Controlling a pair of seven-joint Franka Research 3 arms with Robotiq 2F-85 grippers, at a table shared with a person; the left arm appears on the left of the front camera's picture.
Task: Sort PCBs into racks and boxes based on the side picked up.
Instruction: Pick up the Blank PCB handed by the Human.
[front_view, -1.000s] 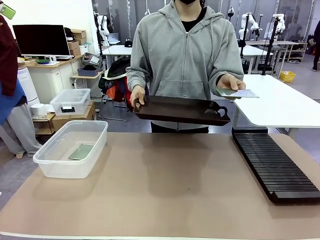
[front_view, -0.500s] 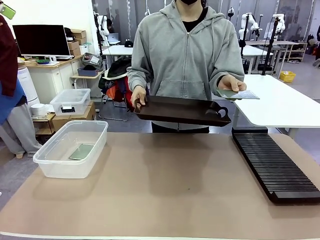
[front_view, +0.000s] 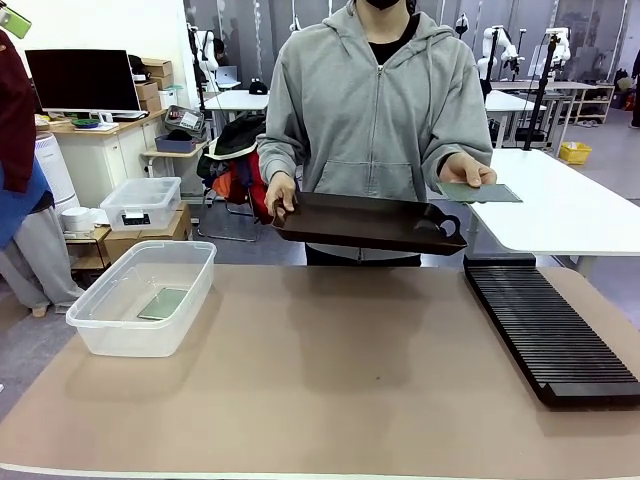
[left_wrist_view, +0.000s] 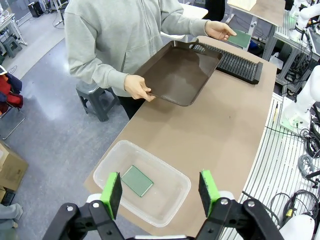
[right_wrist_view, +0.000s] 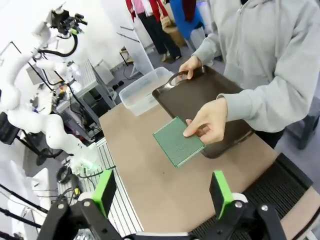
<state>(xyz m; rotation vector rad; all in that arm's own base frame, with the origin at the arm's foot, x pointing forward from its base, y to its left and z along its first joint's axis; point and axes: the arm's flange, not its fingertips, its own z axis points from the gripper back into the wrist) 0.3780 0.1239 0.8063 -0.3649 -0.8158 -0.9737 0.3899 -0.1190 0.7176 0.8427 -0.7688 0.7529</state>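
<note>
A person at the far side holds a green PCB (front_view: 482, 192) flat in one hand (front_view: 466, 169), off to the right above the table edge; its patterned face shows in the right wrist view (right_wrist_view: 177, 142). A second PCB (front_view: 164, 302) lies flat in the clear box (front_view: 96, 308) at the left, also seen from above (left_wrist_view: 137, 180). The long black rack (front_view: 548, 330) lies at the right of the table. My left gripper (left_wrist_view: 160, 189) hangs open high above the box (left_wrist_view: 175, 200). My right gripper (right_wrist_view: 162, 192) is open, high above the table near the rack (right_wrist_view: 280, 185).
The person's other hand (front_view: 280, 190) holds a dark brown shallow tray (front_view: 365, 221) over the table's far edge. A smaller lidded clear bin (front_view: 141, 203) sits on a box beyond the table at left. A white table (front_view: 560, 205) stands behind the rack. The brown tabletop (front_view: 340, 370) is bare between box and rack.
The person's hand with the PCB has shifted slightly right and the board now lies flatter. The tray has barely moved. My left gripper is unchanged; my right gripper has moved lower, still open.
</note>
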